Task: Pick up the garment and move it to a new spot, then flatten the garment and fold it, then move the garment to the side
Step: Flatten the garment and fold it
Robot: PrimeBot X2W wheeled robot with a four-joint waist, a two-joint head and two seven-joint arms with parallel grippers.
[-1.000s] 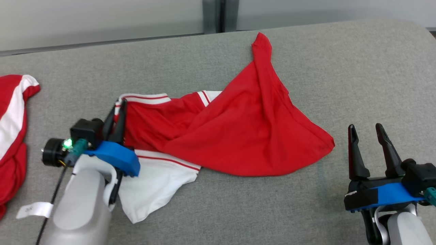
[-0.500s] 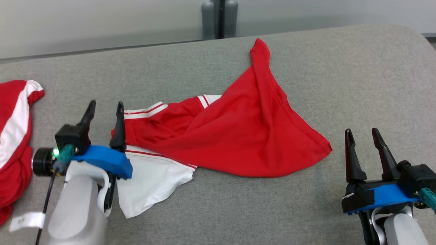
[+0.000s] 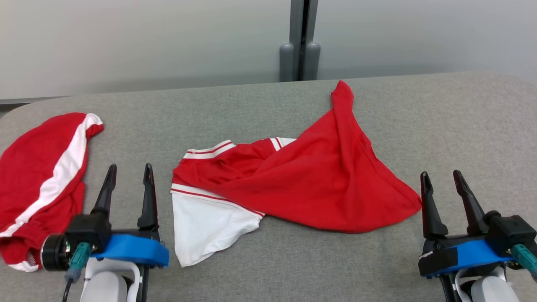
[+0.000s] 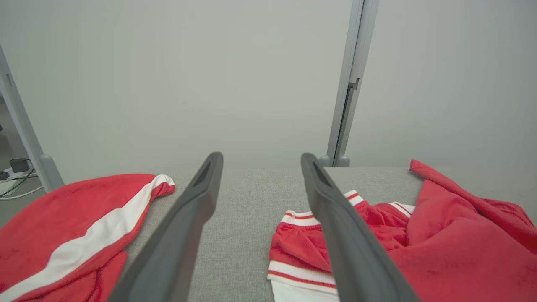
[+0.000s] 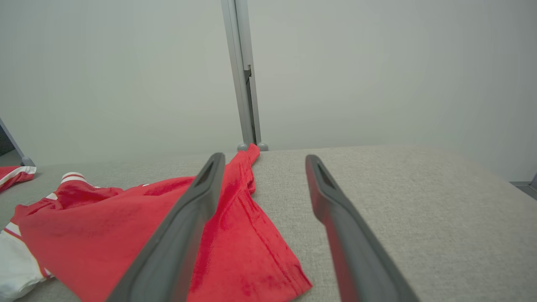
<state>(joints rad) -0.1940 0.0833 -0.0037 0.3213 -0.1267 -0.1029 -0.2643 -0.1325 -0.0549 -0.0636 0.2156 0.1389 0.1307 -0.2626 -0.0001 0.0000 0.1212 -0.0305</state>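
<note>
The red-and-white garment (image 3: 319, 176) lies twisted and bunched in the middle of the grey table (image 3: 461, 117). Its striped left edge has been free since the left gripper (image 3: 130, 167), pinched there a second ago, let go and drew back, fingers apart, just beside it. The right gripper (image 3: 440, 173) waits open near the red right corner. The relocation looks finished, and flattening likely comes next.

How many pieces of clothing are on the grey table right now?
2. One red-and-white garment lies crumpled in the middle of the table; a second red garment with a white stripe lies at the left end. None seems hidden.
</note>
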